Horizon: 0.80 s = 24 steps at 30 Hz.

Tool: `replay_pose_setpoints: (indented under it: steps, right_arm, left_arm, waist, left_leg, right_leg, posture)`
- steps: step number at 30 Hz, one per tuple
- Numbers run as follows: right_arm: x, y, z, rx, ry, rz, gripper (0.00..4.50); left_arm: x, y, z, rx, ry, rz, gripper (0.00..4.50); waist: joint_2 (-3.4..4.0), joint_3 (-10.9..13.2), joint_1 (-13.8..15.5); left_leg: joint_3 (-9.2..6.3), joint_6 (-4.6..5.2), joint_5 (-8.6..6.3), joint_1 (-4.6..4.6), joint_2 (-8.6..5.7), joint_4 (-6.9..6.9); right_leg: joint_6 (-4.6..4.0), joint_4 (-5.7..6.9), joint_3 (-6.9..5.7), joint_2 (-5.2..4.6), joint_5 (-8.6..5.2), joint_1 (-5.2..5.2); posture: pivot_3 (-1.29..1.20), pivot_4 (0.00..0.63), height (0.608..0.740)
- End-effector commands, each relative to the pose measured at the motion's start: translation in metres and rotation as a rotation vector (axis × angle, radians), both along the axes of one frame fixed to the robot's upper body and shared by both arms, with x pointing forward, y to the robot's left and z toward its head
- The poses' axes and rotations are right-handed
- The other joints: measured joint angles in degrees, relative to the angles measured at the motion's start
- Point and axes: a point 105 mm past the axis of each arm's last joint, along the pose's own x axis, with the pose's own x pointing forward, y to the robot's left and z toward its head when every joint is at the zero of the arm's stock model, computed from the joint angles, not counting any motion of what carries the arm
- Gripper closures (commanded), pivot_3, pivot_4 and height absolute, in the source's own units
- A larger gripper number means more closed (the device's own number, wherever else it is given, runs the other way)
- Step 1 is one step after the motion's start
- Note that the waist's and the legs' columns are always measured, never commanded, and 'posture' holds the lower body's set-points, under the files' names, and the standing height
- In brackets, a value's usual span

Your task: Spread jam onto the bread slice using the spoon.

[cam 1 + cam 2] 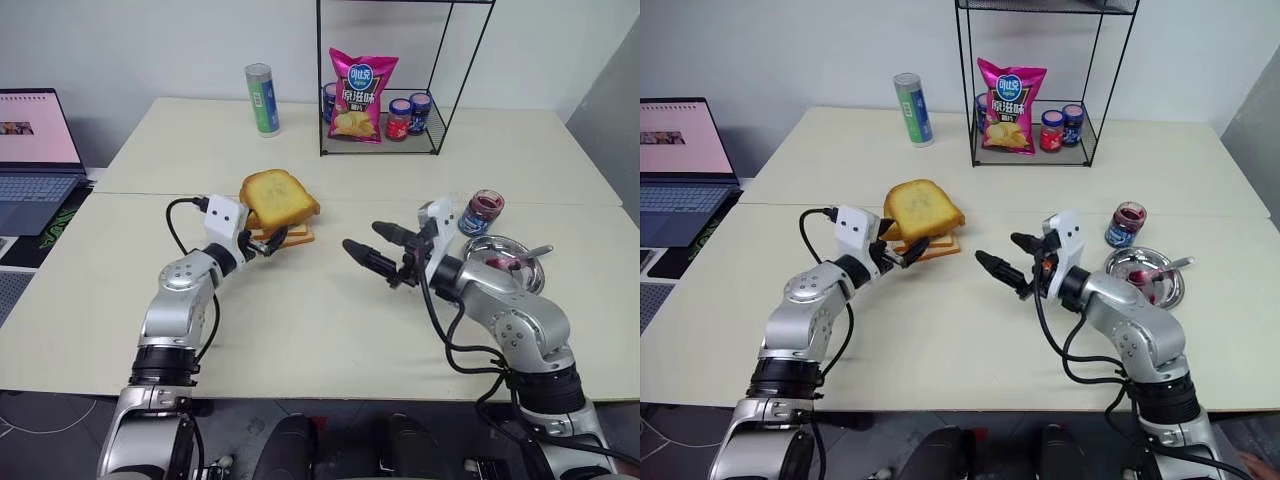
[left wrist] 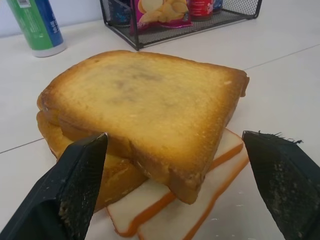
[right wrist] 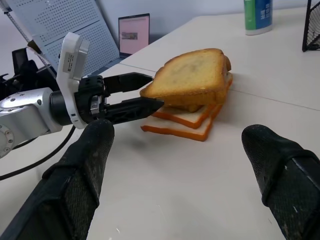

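1. A pile of toast slices (image 1: 282,212) lies near the middle of the cream table (image 1: 300,330); it serves here as the landmark.
2. The bread slice (image 2: 145,107), thick and golden with a darker brown crust, sits on top of that pile, skewed so its corner overhangs the paler slices beneath.
3. The left gripper (image 1: 272,241) is at the near edge of the pile, fingers spread apart, one on each side of the top slice's near corner; in the left wrist view both black fingertips (image 2: 82,175) stand clear of the crust, holding nothing.
4. The right gripper (image 1: 383,251) hovers to the right of the pile, well apart from it, pointing back toward it, its two fingers wide open and empty.
5. A round steel dish (image 1: 510,262) sits farther right of the pile, beyond the right gripper.
6. The spoon (image 1: 525,254) rests in that dish, its handle sticking out over the far rim.
7. The jam (image 1: 503,264) shows as a dark red smear in the dish by the spoon's bowl.
8. An open jam jar (image 1: 481,212) stands just behind the dish.
9. Behind the pile, a wire rack (image 1: 385,135) holds a pink crisp bag (image 1: 360,95) and small jars; a green-and-blue can (image 1: 262,99) stands to the rack's left.
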Motion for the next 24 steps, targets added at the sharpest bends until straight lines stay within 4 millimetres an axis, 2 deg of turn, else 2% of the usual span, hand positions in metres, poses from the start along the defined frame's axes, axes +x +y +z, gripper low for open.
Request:
replay_pose_setpoints:
  steps: [1, 5, 15, 20, 24]
  right_arm:
    - [0.002, -0.002, 0.015, 0.018, -0.073, -0.009, 0.00]
    - [0.001, -0.002, 0.014, 0.018, -0.076, -0.011, 0.00]
    - [0.003, -0.006, 0.014, 0.025, -0.080, -0.020, 0.00]
    - [0.004, -0.006, 0.013, 0.024, -0.081, -0.021, 0.00]
    - [0.004, -0.007, 0.014, 0.019, -0.085, -0.016, 0.00]
  left_arm:
    - [-0.001, 0.000, 0.013, -0.009, -0.050, -0.007, 0.73]
    - [0.000, 0.001, 0.013, -0.009, -0.049, -0.006, 1.65]
    - [-0.001, -0.004, 0.017, -0.011, -0.061, -0.017, 3.50]
    - [0.000, -0.003, 0.025, -0.012, -0.081, -0.014, 4.38]
    - [-0.001, -0.008, 0.038, -0.019, -0.114, -0.034, 4.45]
  waist:
    - [0.00, 0.0, 0.0]
    - [0.00, 0.0, 0.0]
    - [0.00, 0.0, -0.1]
    - [0.00, 0.0, -0.1]
    - [0.00, 0.0, -0.1]
  left_leg:
    - [0.00, 0.00, 0.00, -0.01, 0.00, 0.04]
    - [-0.02, 0.00, 0.00, -0.04, 0.03, 0.20]
    - [-0.02, 0.02, 0.00, -0.09, 0.08, 0.43]
    - [-0.01, 0.02, -0.01, -0.10, 0.08, 0.43]
    - [-0.02, 0.02, 0.00, -0.10, 0.08, 0.44]
  right_leg:
    - [0.00, 0.01, 0.00, 0.00, 0.00, 0.00]
    - [-0.02, 0.05, 0.00, 0.01, 0.05, 0.01]
    - [-0.04, 0.06, 0.04, 0.04, 0.21, 0.02]
    - [-0.04, 0.05, 0.05, 0.04, 0.21, 0.02]
    - [-0.05, 0.06, 0.05, 0.04, 0.22, 0.02]
  posture:
    - [0.00, 0.150, 0.740]
    - [0.00, 0.150, 0.740]
    - [0.00, 0.150, 0.740]
    - [0.00, 0.150, 0.740]
    - [0.00, 0.150, 0.740]
